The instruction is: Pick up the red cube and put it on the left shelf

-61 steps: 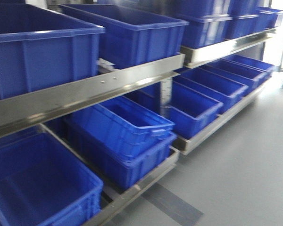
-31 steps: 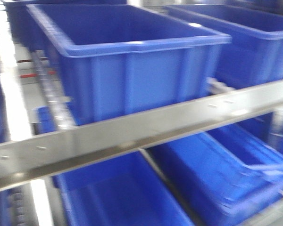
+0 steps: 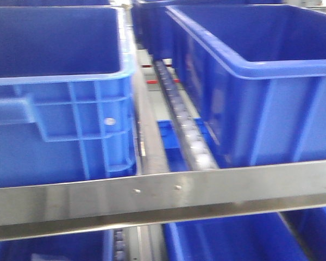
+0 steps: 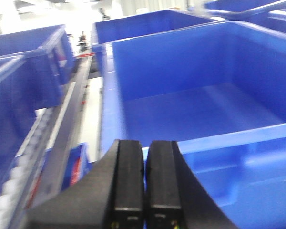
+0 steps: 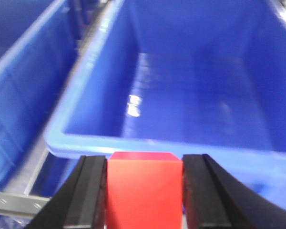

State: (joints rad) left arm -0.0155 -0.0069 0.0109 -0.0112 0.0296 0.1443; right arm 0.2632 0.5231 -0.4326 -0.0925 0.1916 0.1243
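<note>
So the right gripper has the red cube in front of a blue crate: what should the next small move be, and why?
Probably ease the right gripper forward past the near rim of the blue crate before opening. It is shut on the red cube, which shows in front of that rim, with the bare crate floor beyond it.

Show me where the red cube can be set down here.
Bare floor inside the blue crate ahead of the red cube, and inside the other crate in the left wrist view. The roller track between crates is narrow, walled both sides.
</note>
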